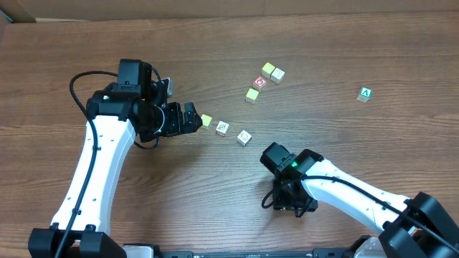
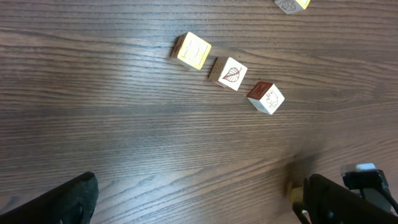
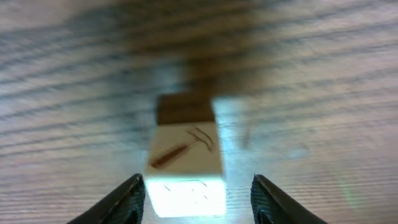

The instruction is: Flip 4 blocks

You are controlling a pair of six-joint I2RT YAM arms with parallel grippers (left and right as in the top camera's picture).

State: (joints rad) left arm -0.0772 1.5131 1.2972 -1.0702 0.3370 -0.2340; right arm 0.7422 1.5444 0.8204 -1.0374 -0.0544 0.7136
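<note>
Three pale wooden blocks lie in a slanting row: a yellow-faced one (image 1: 206,120) (image 2: 194,50), a leaf-drawing one (image 1: 222,127) (image 2: 229,73) and a third (image 1: 244,137) (image 2: 266,98). My left gripper (image 1: 194,120) (image 2: 202,208) is open just left of the yellow-faced block, with nothing between its fingers. A fourth block (image 3: 186,163) with a faint brown drawing rests on the table between the fingers of my right gripper (image 1: 287,203) (image 3: 196,204). That gripper is open, with a clear gap on the right side. In the overhead view this block is hidden under the right arm.
Further back stands a cluster of a red-faced cube (image 1: 259,82) and three yellow or tan cubes (image 1: 272,72) (image 1: 252,94). A green "A" cube (image 1: 366,94) sits far right. Another cube (image 2: 291,5) shows at the top edge of the left wrist view.
</note>
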